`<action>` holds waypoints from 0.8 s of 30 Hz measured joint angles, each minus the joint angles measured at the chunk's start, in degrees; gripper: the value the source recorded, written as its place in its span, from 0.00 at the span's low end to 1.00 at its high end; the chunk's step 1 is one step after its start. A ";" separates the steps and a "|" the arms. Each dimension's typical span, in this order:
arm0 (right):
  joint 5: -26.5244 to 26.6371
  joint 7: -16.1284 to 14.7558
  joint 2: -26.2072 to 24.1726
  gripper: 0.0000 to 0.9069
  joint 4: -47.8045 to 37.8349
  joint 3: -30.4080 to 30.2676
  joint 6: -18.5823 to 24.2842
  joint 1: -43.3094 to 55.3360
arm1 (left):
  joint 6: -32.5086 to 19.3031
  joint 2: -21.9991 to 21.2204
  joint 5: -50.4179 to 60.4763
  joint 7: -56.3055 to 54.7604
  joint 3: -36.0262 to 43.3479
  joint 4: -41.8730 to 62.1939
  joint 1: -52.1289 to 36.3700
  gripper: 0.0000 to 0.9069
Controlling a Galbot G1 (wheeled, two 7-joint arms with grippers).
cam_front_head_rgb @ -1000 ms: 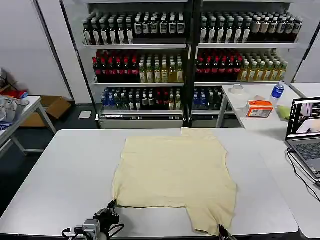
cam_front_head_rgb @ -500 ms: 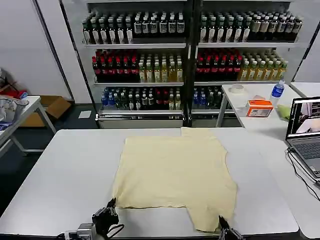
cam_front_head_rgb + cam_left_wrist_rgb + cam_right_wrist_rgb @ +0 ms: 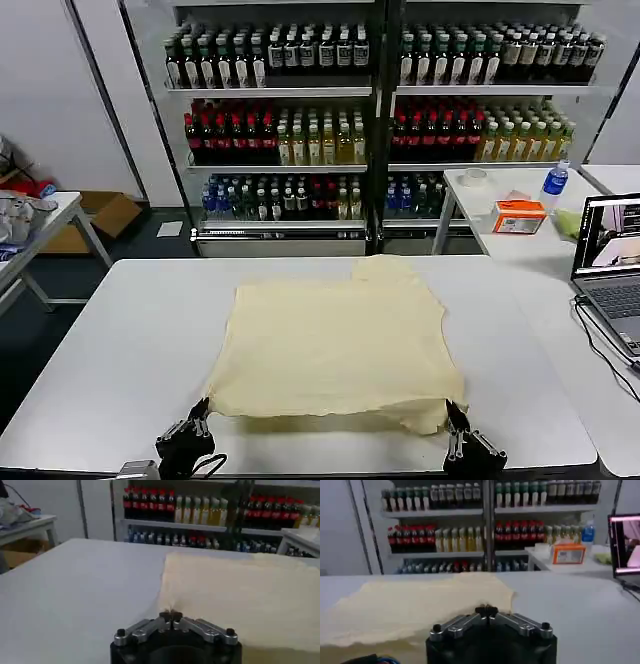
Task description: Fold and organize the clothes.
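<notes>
T-shirt (image 3: 335,345): near hem lifted off the table since a second ago; lower flap gone.
Left gripper (image 3: 200,412): fingers clenched on near-left corner.
Right gripper (image 3: 452,414): fingers clenched on near-right corner.
Meaning: fold under way.

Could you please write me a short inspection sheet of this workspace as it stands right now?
Surface: white table, bare around the shirt.
Job's things: cream T-shirt lying on the table except for its near edge, held up by its two corners.
Clutter: nothing seen on the main table.
Grippers: left gripper shut on the shirt's near left corner; right gripper shut on the near right corner.
Cables: black cable running from the laptop on the right.
Surroundings: bottle shelves behind; side table with orange box; cloth pile on the left table.
</notes>
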 measured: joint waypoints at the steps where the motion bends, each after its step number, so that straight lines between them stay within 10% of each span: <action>1: 0.11 0.00 -0.23 0.00 0.00 0.05 0.05 0.41 | 0.00 0.17 -0.06 0.06 -0.21 -0.38 0.13 0.03; 24: 1.24 0.04 -8.21 0.00 -9.85 -7.40 -2.03 17.38 | -2.60 5.55 -0.98 -0.70 1.23 3.70 -5.93 0.03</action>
